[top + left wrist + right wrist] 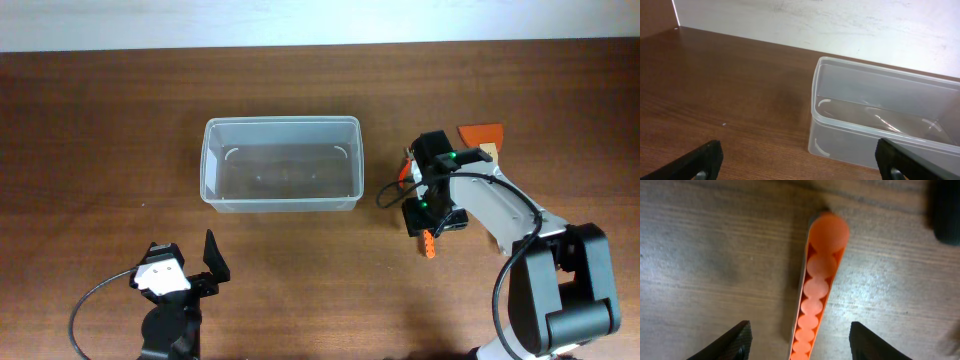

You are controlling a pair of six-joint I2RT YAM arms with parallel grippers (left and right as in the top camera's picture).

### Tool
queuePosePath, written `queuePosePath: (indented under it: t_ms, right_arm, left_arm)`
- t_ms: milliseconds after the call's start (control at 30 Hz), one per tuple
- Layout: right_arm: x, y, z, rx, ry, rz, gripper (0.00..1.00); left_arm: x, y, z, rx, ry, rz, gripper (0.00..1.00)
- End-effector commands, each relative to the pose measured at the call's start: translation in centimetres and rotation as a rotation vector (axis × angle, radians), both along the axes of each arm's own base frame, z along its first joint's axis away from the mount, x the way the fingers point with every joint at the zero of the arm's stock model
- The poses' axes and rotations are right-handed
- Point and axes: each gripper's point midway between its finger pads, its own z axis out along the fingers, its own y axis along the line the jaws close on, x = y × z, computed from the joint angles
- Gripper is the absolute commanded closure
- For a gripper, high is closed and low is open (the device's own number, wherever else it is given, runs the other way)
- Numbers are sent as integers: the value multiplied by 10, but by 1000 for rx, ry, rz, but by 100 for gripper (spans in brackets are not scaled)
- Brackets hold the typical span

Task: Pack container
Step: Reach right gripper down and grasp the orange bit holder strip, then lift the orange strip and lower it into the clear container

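Your right gripper (800,332) hangs over the orange tool (816,287) toward the right edge of the bench (100,120). Its fingers are spread either side of the tool and not touching it, so this looks like the pick-up step. The container (282,121) sits mid-bench, nearer the far edge (nothing shows inside it). Your left gripper (799,159) sits at the near edge, fingers spread on nothing. Next, I'd say: descend, pinch the tool across its narrow width, then carry it to the container.
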Motion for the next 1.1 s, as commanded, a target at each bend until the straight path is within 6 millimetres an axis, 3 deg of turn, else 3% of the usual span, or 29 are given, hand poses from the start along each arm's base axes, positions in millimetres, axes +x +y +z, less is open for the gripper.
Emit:
queuePosePath:
  t_ms: [0, 233, 400, 533, 633, 833, 967, 1067]
  right_arm:
    - [-2, -5, -5, -24, 1, -14, 37]
    - [-5, -6, -19, -21, -14, -14, 39]
    - [-6, -6, -21, -21, -14, -15, 55]
    - [-5, -6, -21, -21, -17, -15, 60]
    - [-5, -6, -21, -20, -20, -15, 73]
    - [-5, -6, -21, -20, -20, -22, 75]
    - [-6, -6, -22, -21, -18, -22, 86]
    - [-7, -6, -26, -20, -23, -22, 87]
  left_arm:
    - [0, 0, -1, 9, 2, -3, 1]
    - [0, 0, -1, 10, 3, -3, 1]
    - [0, 0, -1, 9, 2, -3, 1]
    - [0, 0, -1, 9, 2, -3, 1]
    - [0, 0, -1, 10, 3, -3, 1]
    - [0, 0, -1, 9, 2, -3, 1]
    - [0, 0, -1, 9, 2, -3, 1]
    - [0, 0, -1, 9, 2, -3, 1]
